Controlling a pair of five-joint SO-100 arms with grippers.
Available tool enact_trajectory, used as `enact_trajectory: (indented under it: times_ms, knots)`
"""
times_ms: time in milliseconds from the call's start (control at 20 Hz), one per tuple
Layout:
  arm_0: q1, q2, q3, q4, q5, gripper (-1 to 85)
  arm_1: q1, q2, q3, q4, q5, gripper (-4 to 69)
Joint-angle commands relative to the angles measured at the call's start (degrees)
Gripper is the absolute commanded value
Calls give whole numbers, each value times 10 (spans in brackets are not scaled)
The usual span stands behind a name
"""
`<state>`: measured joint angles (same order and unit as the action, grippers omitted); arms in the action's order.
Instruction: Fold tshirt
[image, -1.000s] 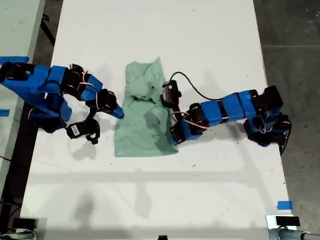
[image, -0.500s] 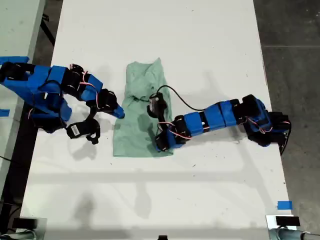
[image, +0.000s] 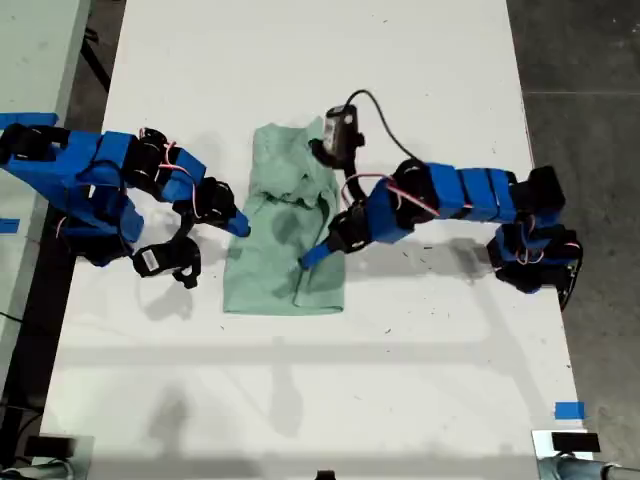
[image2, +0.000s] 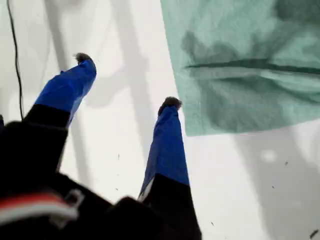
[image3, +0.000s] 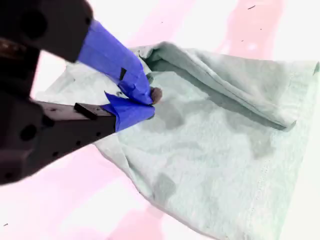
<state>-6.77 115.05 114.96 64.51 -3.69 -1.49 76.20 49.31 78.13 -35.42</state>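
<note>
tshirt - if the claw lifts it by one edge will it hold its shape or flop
The tshirt will probably flop: it already lies in soft folds and wrinkles. It looks thin, so likely light. In the second wrist view, cloth bunches at my second claw, so a lifted edge would likely drape and drag the rest along.

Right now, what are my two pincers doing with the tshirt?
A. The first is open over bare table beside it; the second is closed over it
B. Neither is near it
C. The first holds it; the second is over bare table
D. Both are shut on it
A. The first wrist view shows my first pincer spread open over the white table beside the tshirt; the second wrist view shows my second pincer with tips together over the cloth.
</note>
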Motion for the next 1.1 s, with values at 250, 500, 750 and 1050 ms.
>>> enact_trajectory:
  times_ms: [250, 500, 750, 1050]
  knots:
    - [33, 50, -18, 69, -56, 19, 58, 244, 275, 18, 5, 231]
    - [108, 18, -19, 98, -107, 1, 86, 321, 420, -26, 8, 215]
    - [169, -42, -18, 33, -123, 70, 114, 338, 480, -46, -1, 202]
    - [199, -57, 4, 6, -162, 307, 133, 334, 505, -75, -21, 198]
